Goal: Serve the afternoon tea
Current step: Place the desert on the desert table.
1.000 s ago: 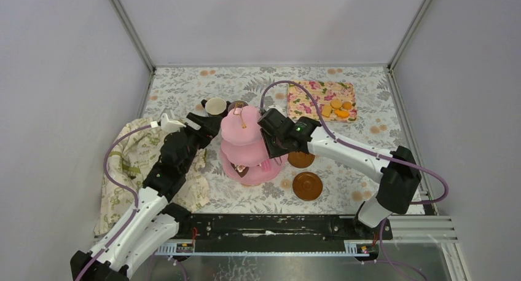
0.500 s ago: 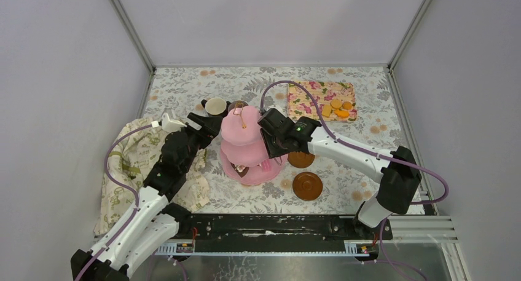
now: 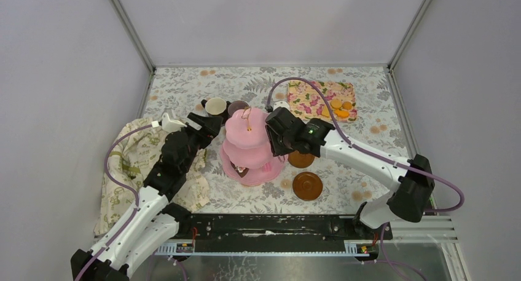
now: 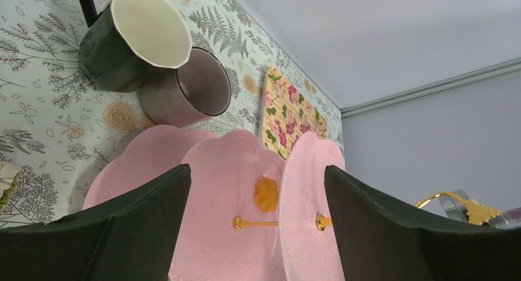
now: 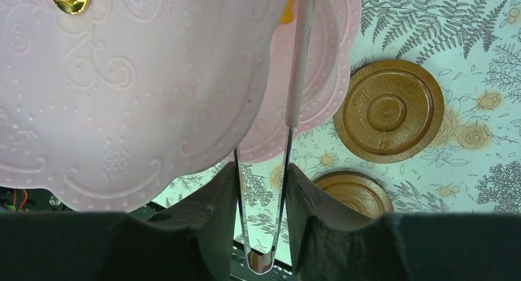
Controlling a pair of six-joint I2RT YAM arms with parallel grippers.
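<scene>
- while your right gripper (image 5: 261,176) is pinched narrow on a pair of thin metal tongs (image 5: 284,170), its dark fingers squeeze the two wire arms just above the looped end. one arm wears a pale pink sleeve.
- your left gripper (image 4: 257,173) stands wide with nothing in it, matte black fingers just left of the cake stand (image 3: 249,147). can't tell if they touch it.
- the stand sits upright mid-table: three glossy pink scalloped plates with embossed swirls and dotted rims, plus a gold post and gold loop handle (image 3: 247,114).
- an orange sweet (image 4: 266,195) lies on the middle tier beside the post, and a dark sweet (image 3: 241,169) is on the bottom tier's near side. more orange sweets (image 3: 340,107) sit on the floral tray (image 3: 307,93) at back right.
- two mugs touch each other just behind the stand: a dark mug with cream inside (image 4: 138,35) and a shiny brown mug (image 4: 193,93).
- two round brown saucers have turned rings and look like wood. the far saucer (image 3: 301,160) sits just beside the bottom tier, partly under your right wrist, and the near saucer (image 3: 307,186) lies closer to the arm bases.
- hard to see: the tong tips are cut off behind the top plate in the right wrist view, with a bit of orange at that edge, so you can't tell if they hold anything. from above the wrist hides the tongs.
- a crumpled leaf-print cloth (image 3: 132,164) lies partly under your left arm.
</scene>
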